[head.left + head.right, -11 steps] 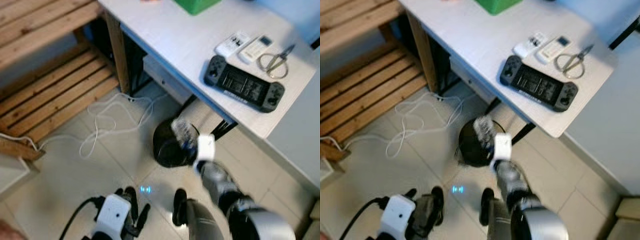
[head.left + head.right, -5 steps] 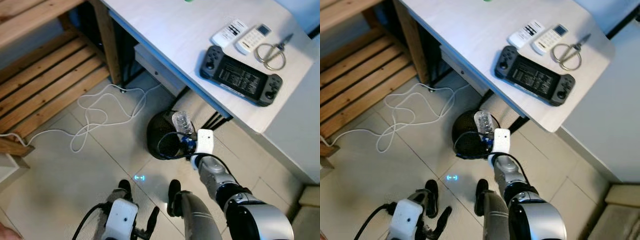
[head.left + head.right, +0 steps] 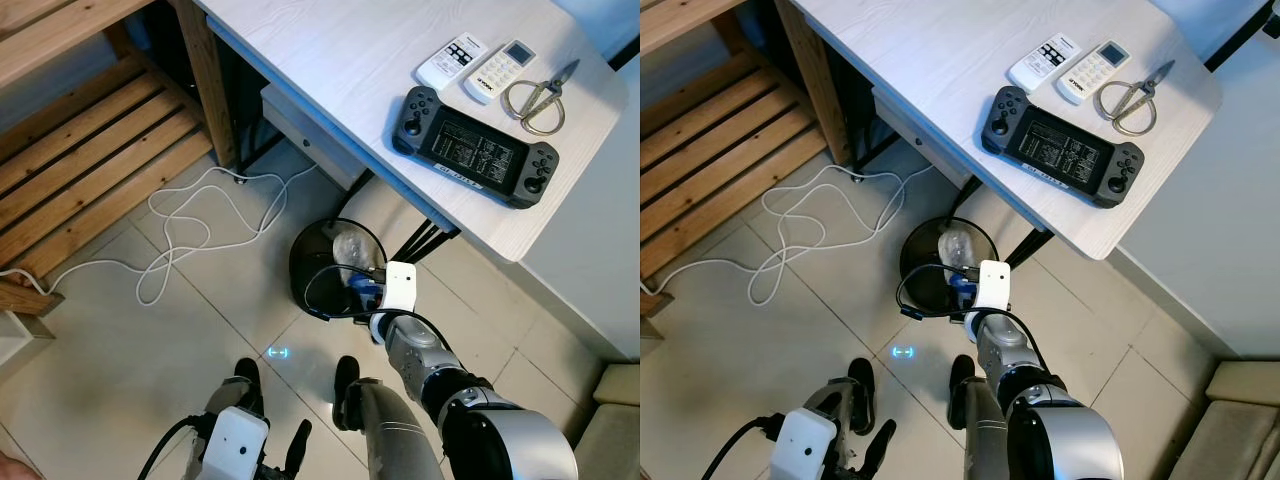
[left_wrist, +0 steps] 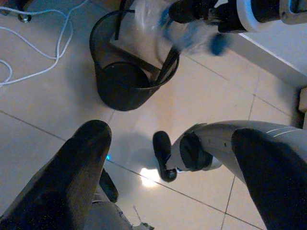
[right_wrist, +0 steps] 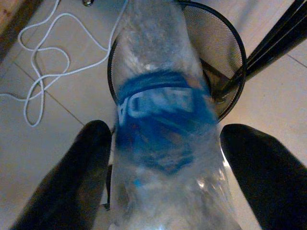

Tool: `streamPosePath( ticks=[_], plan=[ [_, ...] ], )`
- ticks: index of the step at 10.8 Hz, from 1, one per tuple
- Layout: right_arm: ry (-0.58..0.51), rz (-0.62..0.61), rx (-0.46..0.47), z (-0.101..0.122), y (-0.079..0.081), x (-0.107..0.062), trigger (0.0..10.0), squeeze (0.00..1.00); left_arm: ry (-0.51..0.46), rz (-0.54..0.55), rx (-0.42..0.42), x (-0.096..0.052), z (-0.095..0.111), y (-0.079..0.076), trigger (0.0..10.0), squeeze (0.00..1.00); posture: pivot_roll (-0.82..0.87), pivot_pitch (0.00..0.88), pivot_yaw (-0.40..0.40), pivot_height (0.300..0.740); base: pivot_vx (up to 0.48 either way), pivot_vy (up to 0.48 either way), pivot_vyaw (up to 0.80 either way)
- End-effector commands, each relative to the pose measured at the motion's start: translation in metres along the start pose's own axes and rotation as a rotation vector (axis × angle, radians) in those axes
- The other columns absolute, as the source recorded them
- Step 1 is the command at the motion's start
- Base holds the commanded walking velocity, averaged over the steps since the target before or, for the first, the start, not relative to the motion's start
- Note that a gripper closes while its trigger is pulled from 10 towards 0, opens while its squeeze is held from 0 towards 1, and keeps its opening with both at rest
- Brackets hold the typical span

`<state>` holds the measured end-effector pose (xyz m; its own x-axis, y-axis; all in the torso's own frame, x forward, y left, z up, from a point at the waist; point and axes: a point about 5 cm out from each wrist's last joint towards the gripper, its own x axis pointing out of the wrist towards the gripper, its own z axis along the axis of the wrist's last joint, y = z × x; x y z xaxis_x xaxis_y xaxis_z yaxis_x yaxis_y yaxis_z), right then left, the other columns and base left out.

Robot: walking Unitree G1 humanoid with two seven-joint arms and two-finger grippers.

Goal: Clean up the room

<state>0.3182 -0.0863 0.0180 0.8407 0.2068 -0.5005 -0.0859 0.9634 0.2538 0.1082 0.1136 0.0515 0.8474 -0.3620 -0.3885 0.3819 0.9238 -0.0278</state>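
Note:
A crumpled clear plastic bottle [image 5: 163, 110] with a blue label sits between the two black fingers of my right gripper [image 5: 168, 128], which are open and no longer grip it. The gripper [image 3: 366, 285] has let it go over the mouth of a black mesh waste bin [image 3: 300, 265] on the tiled floor under the white desk. The bottle's clear end [image 3: 955, 245] points down into the bin. In the left wrist view the bottle [image 4: 187, 31] is blurred above the bin [image 4: 120, 91]. My left gripper [image 4: 168, 134] hangs low by my feet, fingers spread wide with nothing in them.
The white desk [image 3: 330, 80] carries a black handheld game console [image 3: 473, 147], two white remotes [image 3: 450, 62] and scissors [image 3: 540, 95]. Black desk legs [image 3: 420, 240] stand right behind the bin. A white cable [image 3: 200, 225] loops on the floor by a wooden slatted frame [image 3: 90, 170].
My right arm has stayed about where it was, letting the bottle go over the bin's mouth. The camera has shifted, so the desk and floor sit a little differently in the picture.

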Motion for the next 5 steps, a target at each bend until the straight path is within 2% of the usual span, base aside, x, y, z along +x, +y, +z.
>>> streamPosePath(
  ticks=[1,4,5],
  plan=[
    [0.038,-0.005,0.023,-0.012,-0.002,-0.002,10.0,1.00,0.045,-0.010,-0.014,-0.003,-0.010,-0.005,10.0,0.00,0.28,0.450,-0.118,0.740,0.000,0.000,0.00],
    [0.032,0.012,-0.008,-0.010,-0.002,-0.002,10.0,1.00,0.035,-0.015,-0.001,0.005,-0.010,0.001,10.0,0.00,0.28,0.431,-0.117,0.740,0.000,0.000,0.00],
    [0.005,0.026,-0.050,-0.005,-0.005,-0.002,10.0,0.00,0.026,-0.020,0.018,0.013,-0.011,0.005,10.0,0.00,0.26,0.401,-0.117,0.740,0.000,0.000,0.00]
  ],
)
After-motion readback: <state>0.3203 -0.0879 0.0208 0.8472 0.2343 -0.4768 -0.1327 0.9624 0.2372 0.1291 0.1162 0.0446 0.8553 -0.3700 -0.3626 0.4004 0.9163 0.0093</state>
